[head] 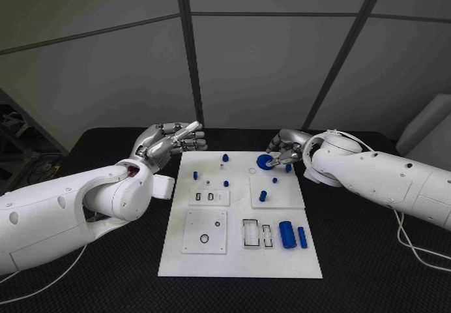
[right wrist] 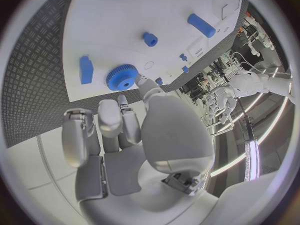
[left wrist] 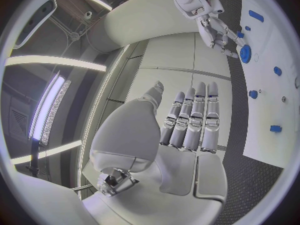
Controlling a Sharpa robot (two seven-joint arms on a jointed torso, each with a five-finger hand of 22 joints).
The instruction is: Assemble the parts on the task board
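Note:
The white task board lies in the middle of the table. At its far right corner my right hand reaches a blue gear with its fingertips, not yet gripping it, as it lies on the board; the right wrist view shows the gear against my fingertips. My left hand hovers beyond the board's far left corner, fingers straight and holding nothing, as the left wrist view confirms for that hand. Several small blue pegs stand on the board's far half. Two blue cylinders lie near the right edge.
Raised white plates with slots and holes sit on the board's near left and middle. A small blue block lies close to the gear. Black table surrounds the board. A white cable trails at the right.

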